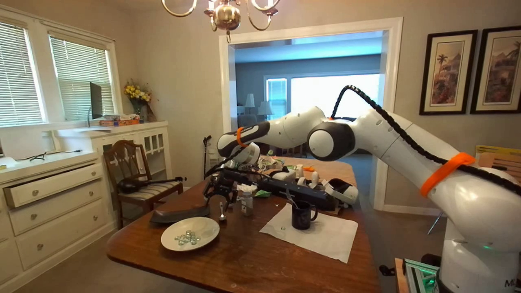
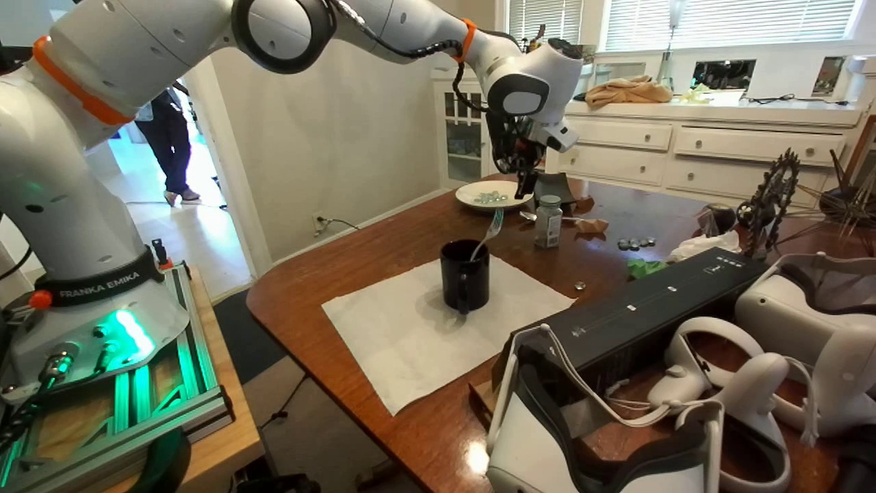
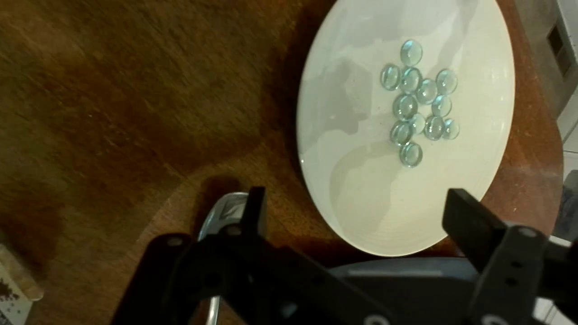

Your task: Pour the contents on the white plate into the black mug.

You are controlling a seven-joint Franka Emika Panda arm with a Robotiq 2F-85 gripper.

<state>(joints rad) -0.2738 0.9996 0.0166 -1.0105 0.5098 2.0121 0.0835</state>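
Observation:
The white plate point(image 1: 209, 232) rests flat on the wooden table. Clear greenish glass beads, the contents point(image 3: 405, 107), lie loosely clustered on it, and both exterior views show them too. My gripper point(image 3: 356, 192) is open above the plate's near rim in the wrist view, nothing between its fingers. One fingertip point(image 3: 460, 205) overlaps the plate's edge in that view; the opposite one is over the table by a spoon. Neither touches anything. The black mug point(image 2: 457, 284) stands upright on a white sheet with a fork point(image 2: 489, 231) leaning in it. Its inside is mostly hidden.
A dark elongated tray point(image 1: 179, 215) lies close behind the plate. Beside the gripper are a metal spoon point(image 3: 226, 212) and a small jar point(image 2: 547, 222). Past the white sheet point(image 2: 390, 342) are a long black box point(image 2: 650, 301) and headsets point(image 2: 588, 438). Loose beads point(image 2: 636, 243) dot the table.

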